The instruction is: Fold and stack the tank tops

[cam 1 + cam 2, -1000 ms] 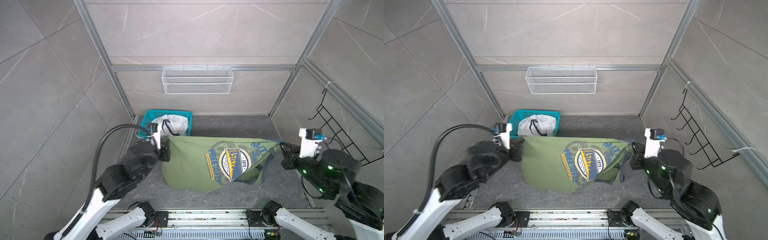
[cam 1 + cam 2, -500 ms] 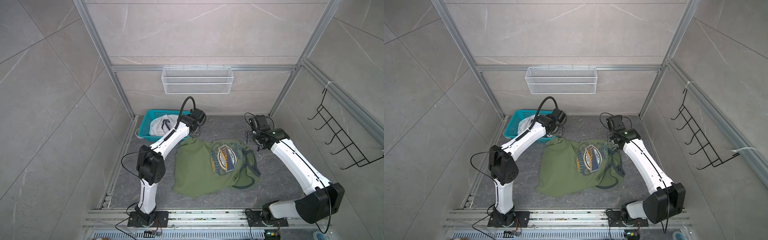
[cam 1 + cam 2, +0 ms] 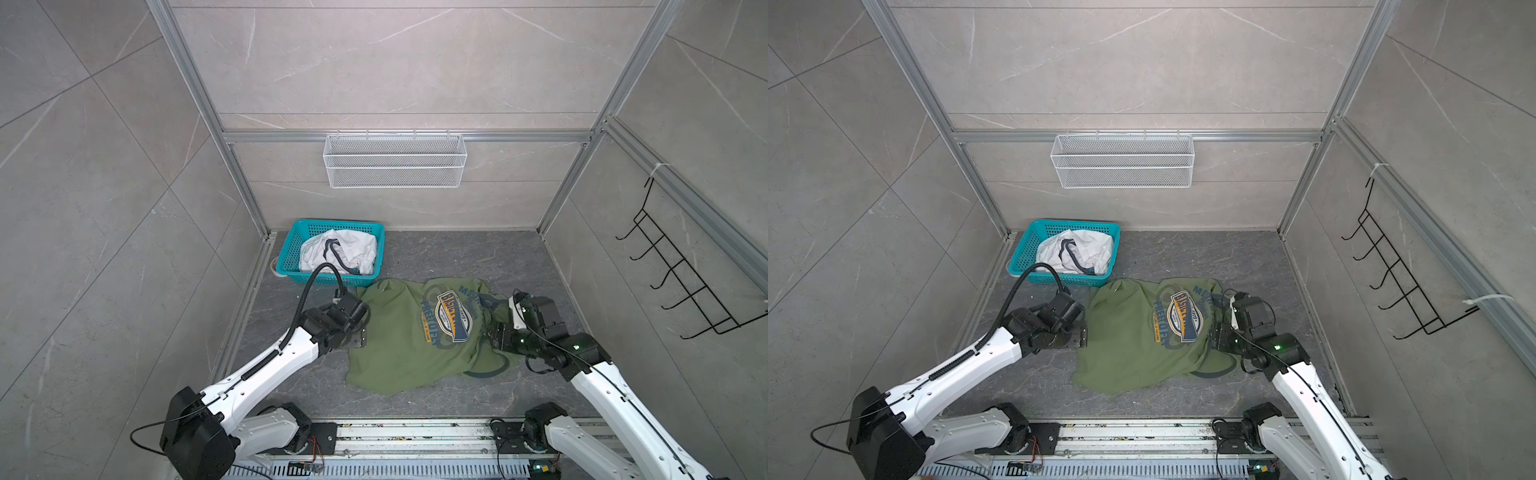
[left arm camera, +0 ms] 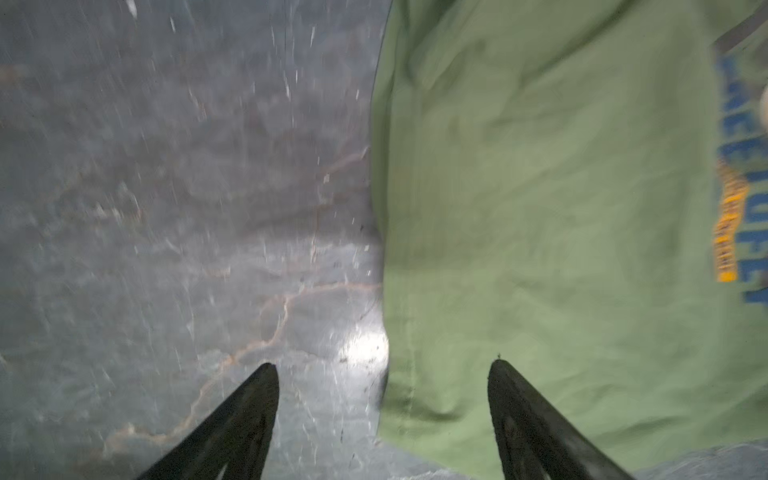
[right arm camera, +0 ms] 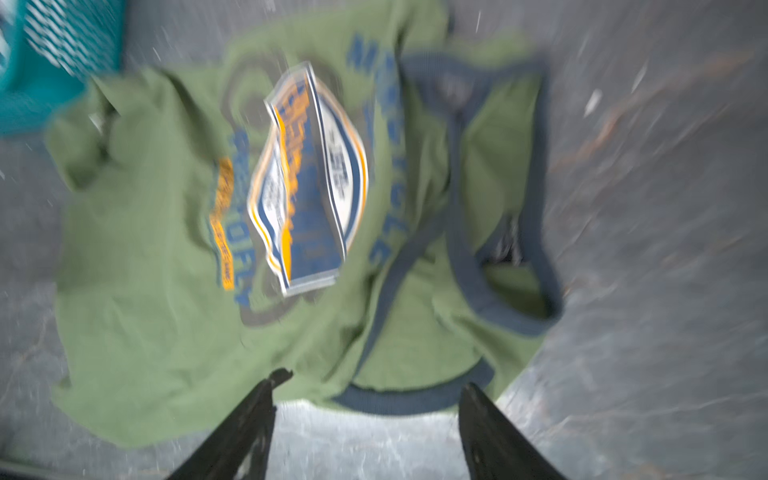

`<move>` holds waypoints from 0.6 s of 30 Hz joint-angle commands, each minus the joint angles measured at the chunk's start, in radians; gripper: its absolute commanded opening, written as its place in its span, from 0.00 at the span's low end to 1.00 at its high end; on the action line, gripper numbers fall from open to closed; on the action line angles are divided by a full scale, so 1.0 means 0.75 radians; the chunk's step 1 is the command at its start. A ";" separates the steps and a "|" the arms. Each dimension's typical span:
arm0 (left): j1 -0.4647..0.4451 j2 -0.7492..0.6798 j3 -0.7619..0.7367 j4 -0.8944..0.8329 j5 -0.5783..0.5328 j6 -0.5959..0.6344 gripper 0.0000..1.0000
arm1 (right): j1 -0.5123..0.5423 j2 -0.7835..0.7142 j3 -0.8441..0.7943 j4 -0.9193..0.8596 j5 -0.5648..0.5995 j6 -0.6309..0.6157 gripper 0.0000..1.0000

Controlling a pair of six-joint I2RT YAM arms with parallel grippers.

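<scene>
Olive tank top [image 3: 407, 345] lies rumpled and unfolded on the bench [image 3: 436, 253]. A teal basket [image 3: 291, 249] at its eleven o'clock holds the white tank top [image 3: 338, 251]. Both jaws stand released at its nine and three o'clock. Spreading seems in hand; next, grip the edges and flatten.

Grey tiled walls [image 3: 374, 62] enclose a dark marbled floor [image 3: 457, 257].

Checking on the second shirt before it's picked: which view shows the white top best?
A top view: the white top lies crumpled in the basket, clearly seen in both top views. The right wrist view catches only a blurred basket corner; the left wrist view shows neither.
</scene>
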 commanded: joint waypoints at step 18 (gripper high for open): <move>-0.074 0.042 -0.419 0.386 0.382 -0.295 0.57 | 0.114 0.132 -0.366 0.422 -0.171 0.285 0.46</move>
